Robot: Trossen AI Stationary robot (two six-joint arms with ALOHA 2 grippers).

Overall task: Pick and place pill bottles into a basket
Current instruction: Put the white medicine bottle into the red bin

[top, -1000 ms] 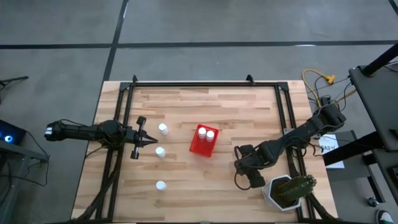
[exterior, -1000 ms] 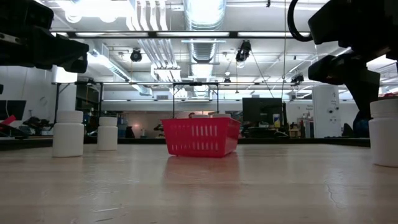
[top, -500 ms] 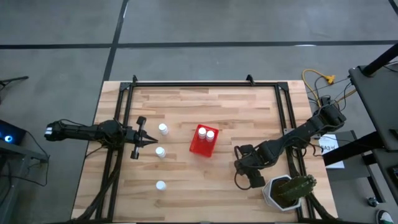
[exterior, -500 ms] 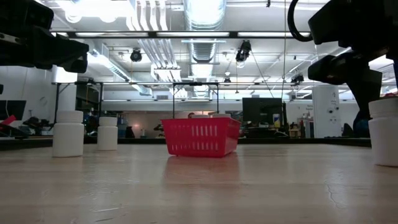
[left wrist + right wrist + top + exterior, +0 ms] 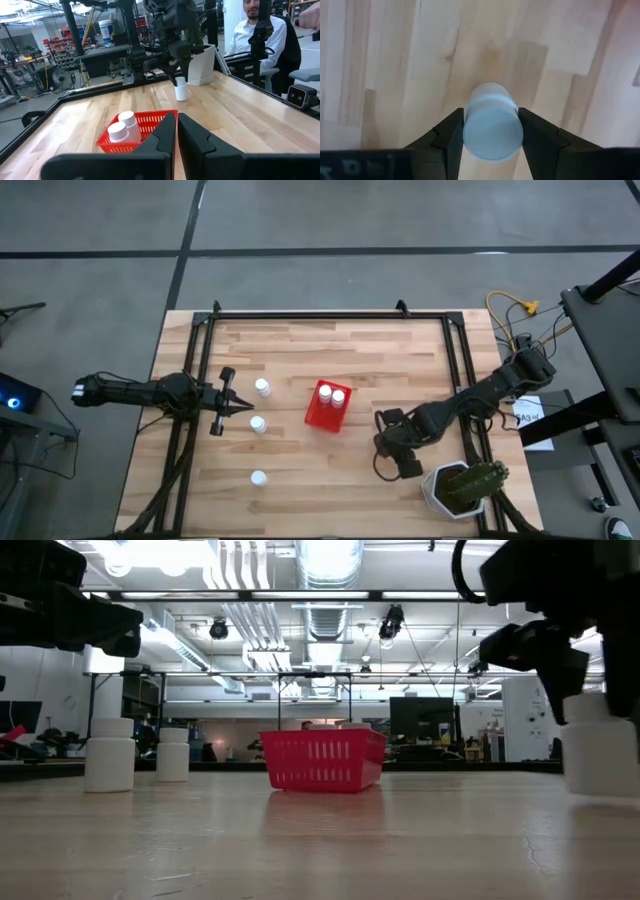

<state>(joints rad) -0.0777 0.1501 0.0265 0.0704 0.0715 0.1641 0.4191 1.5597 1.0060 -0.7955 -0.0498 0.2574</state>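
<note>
- In the high view, the bottle [image 5: 492, 127] under the right gripper [image 5: 388, 446] is hidden.
- The white pot [image 5: 447, 493] is partly covered by its plant [image 5: 478, 482].

This is a robotics lab or workshop in an open industrial hall. The low view shows an exposed ceiling with silver ventilation ducts [image 5: 330, 580], pipes and strip lights above a wide floor crowded with racks and equipment. In the left wrist view, at about ten o'clock, shelving [image 5: 60, 55] holds red bins, and a floor fan [image 5: 62, 79] stands nearby. A person in a white shirt [image 5: 250, 37] sits at two o'clock beside the bench. The high view shows a wooden worktable [image 5: 300, 350] framed in black rails on a grey concrete floor [image 5: 300, 220], with yellow cables [image 5: 515, 310] at three o'clock.
</note>
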